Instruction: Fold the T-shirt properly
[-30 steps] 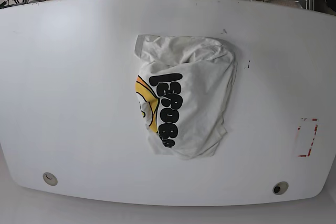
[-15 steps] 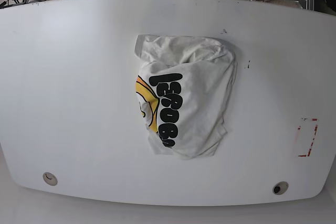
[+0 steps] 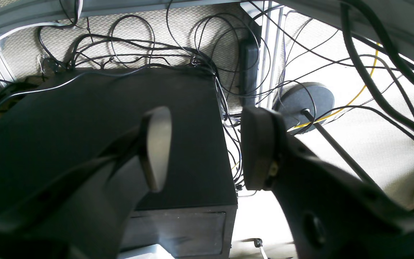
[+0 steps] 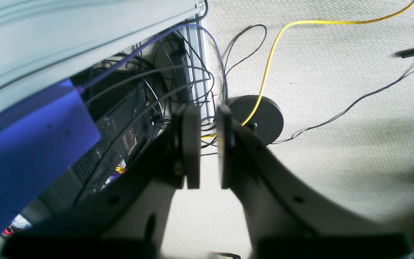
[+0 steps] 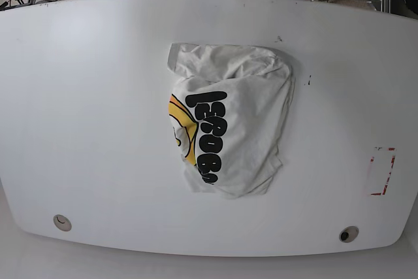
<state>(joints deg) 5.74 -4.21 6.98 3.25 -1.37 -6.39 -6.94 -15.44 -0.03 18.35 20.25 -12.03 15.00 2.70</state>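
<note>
Both grippers are hanging off the table: the left gripper (image 3: 203, 147) is holding its dark jaws spread with nothing between them, above a matte black box (image 3: 120, 118) and tangled cables (image 3: 178, 57), while the right gripper (image 4: 202, 147) is keeping its flat pads nearly pressed together, empty, over woven beige carpet (image 4: 336, 72) crossed by a yellow cable (image 4: 268, 68). Neither gripper is showing in the base view, where the T-shirt (image 5: 241, 122), white, wrinkled and loosely bunched, is lying mid-table on the smooth white tabletop (image 5: 85, 109).
</note>
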